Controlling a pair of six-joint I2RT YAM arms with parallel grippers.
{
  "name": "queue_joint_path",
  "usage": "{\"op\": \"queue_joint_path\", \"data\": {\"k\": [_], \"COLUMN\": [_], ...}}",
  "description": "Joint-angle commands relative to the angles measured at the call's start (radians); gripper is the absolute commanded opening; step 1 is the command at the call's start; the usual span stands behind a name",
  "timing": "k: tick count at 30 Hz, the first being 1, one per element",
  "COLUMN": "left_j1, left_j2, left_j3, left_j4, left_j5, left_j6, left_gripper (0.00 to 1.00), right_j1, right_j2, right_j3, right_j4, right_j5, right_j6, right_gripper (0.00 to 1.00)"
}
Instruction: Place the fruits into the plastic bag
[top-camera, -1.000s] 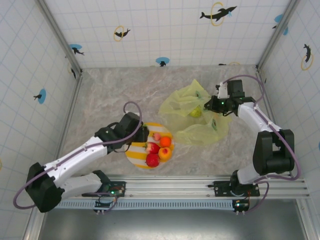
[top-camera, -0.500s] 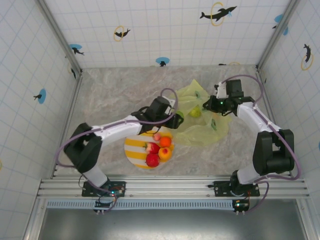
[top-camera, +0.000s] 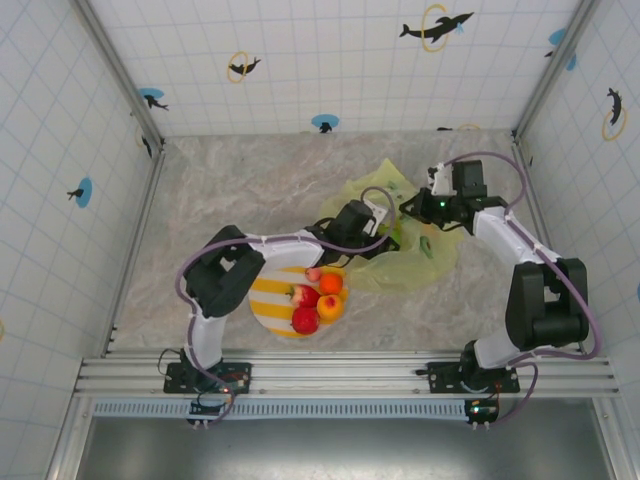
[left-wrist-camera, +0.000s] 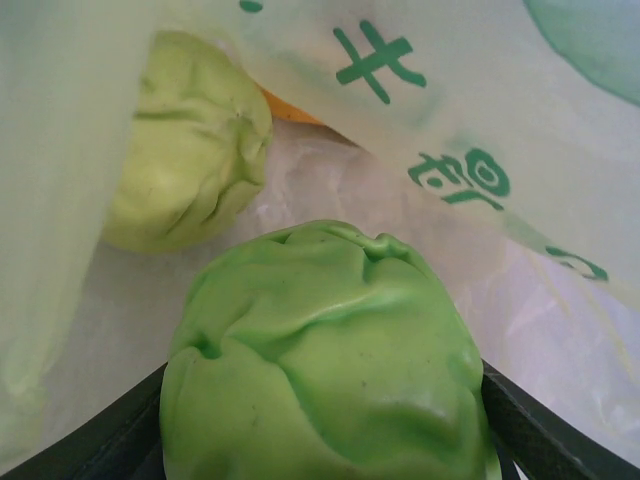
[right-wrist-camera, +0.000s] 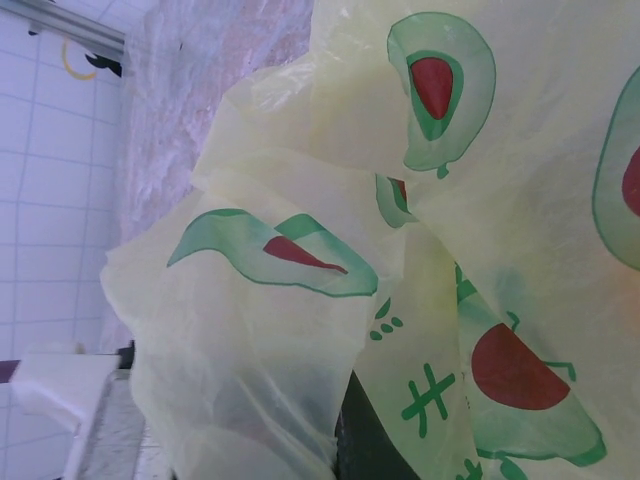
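Green fruit (left-wrist-camera: 320, 360) carried into bag (top-camera: 430, 265); mouth faces plate (top-camera: 262, 300).

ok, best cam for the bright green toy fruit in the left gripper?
Left wrist: bright green toy fruit large, between fingers. Top external: left gripper and yellow-green plastic bag cover it. Right wrist: bag's outside.

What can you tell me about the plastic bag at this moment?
The plastic bag is thin, crinkled, translucent yellow-green film printed with avocado halves and green characters. It lies crumpled on the marble-look table, beyond and to the right of the striped plate. The right gripper pinches its upper edge. Inside are a pale green fruit resting on the film and a darker green fruit held in the left gripper, which reaches in.
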Motion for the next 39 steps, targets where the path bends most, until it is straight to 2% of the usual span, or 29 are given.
{"op": "queue_joint_path", "data": {"k": [1, 6, 9, 18, 25, 32, 39], "left_j1": [-0.005, -0.009, -0.009, -0.010, -0.010, 0.000, 0.027], "left_j2": [0.041, 0.086, 0.110, 0.077, 0.030, -0.074, -0.205], "left_j3": [0.028, 0.007, 0.021, -0.001, -0.032, -0.130, -0.245], "left_j4": [0.155, 0.285, 0.301, 0.282, 0.260, 0.235, 0.221], "left_j5": [0.031, 0.018, 0.031, 0.027, 0.018, -0.013, 0.001], "left_j6": [-0.043, -0.141, -0.174, -0.144, -0.117, -0.051, 0.000], "left_gripper": [0.59, 0.62, 0.67, 0.80, 0.81, 0.80, 0.80], "right_j1": [0.005, 0.005, 0.004, -0.004, -0.012, -0.021, -0.023], "right_j2": [-0.039, -0.040, -0.041, -0.042, -0.044, -0.050, -0.046], "right_j3": [-0.037, -0.045, -0.046, -0.048, -0.044, -0.029, -0.026], "right_j4": [0.070, 0.080, 0.078, 0.072, 0.055, -0.008, -0.033], "right_j5": [-0.030, -0.024, -0.022, -0.017, -0.010, 0.026, 0.038], "right_j6": [0.056, 0.072, 0.072, 0.061, 0.043, -0.025, -0.056], "right_gripper": [0.05, 0.05, 0.05, 0.05, 0.05, 0.05, 0.05]}}
